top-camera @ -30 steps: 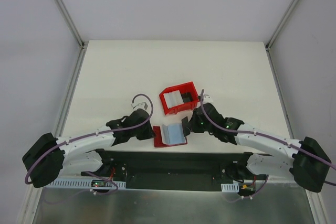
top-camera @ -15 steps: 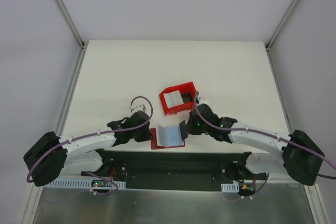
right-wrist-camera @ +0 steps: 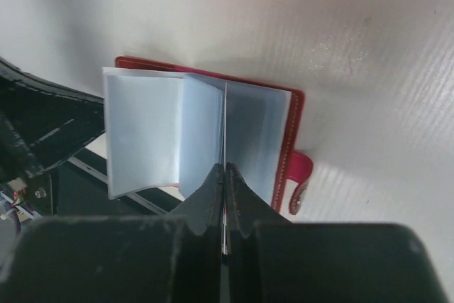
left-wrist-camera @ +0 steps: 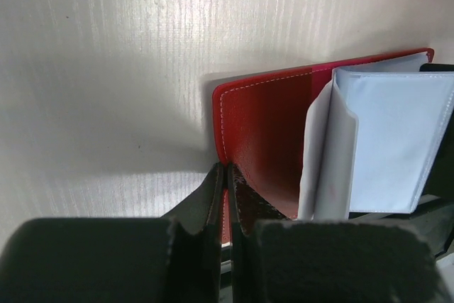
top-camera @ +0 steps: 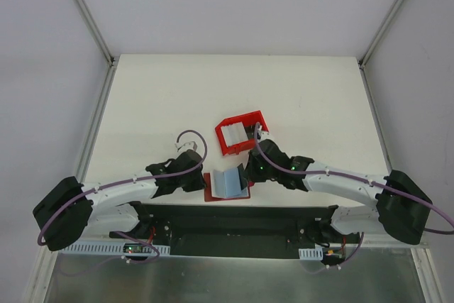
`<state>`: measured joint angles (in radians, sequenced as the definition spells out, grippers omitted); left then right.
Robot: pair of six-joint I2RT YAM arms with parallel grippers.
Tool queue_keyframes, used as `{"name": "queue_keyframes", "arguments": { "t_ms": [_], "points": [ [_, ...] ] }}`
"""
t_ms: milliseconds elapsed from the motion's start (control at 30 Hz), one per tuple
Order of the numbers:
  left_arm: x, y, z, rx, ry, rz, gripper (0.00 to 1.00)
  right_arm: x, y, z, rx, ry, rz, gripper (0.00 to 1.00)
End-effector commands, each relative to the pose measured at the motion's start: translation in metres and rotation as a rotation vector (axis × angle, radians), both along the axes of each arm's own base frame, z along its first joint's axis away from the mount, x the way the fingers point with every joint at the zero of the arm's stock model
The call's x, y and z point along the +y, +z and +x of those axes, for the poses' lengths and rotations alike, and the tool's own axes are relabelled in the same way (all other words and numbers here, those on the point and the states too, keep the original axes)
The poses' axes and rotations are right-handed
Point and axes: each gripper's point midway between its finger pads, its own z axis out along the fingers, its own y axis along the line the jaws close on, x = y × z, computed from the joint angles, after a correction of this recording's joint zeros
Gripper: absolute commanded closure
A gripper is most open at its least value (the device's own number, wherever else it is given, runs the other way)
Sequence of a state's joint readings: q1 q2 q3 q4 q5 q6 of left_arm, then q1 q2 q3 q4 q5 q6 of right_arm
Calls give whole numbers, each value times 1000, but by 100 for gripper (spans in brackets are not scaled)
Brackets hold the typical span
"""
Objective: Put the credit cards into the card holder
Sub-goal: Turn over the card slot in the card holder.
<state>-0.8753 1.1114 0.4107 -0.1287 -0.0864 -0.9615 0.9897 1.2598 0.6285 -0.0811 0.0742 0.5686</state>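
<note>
Within left end effector point(left-wrist-camera: 227, 172) pinch, card holder point(left-wrist-camera: 259, 127)

The right gripper point(top-camera: 245, 175) has moved left and now sits over the right side of the card holder point(top-camera: 216, 189). The thin credit card point(right-wrist-camera: 225, 125) pinched in its fingers now stands on edge in the fold between the pale pages point(right-wrist-camera: 142, 133). The card holder has slid a little to the left with one page now standing up in the middle, and the right arm point(top-camera: 340, 184) has swung in closer too.
</note>
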Motion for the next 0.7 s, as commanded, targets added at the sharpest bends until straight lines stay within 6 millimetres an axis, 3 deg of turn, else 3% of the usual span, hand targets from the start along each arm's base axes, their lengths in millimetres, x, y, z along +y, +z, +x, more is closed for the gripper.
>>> {"name": "queue_keyframes", "arguments": {
  "t_ms": [0, 167, 433, 533, 667],
  "points": [
    [-7, 2, 7, 3, 24, -24, 100, 7, 28, 10, -71, 4, -25, 100],
    [-16, 5, 11, 2, 17, -44, 100, 17, 41, 8, -72, 45, -13, 100],
    [-31, 6, 17, 0, 8, -100, 100, 57, 26, -3, 19, 146, 58, 99],
    [-29, 1, 15, 15, 17, -100, 100, 54, 24, -1, 7, 134, 43, 100],
    [-22, -4, 12, 19, 27, -94, 100, 36, 29, 10, -53, 65, 18, 100]
  ]
}}
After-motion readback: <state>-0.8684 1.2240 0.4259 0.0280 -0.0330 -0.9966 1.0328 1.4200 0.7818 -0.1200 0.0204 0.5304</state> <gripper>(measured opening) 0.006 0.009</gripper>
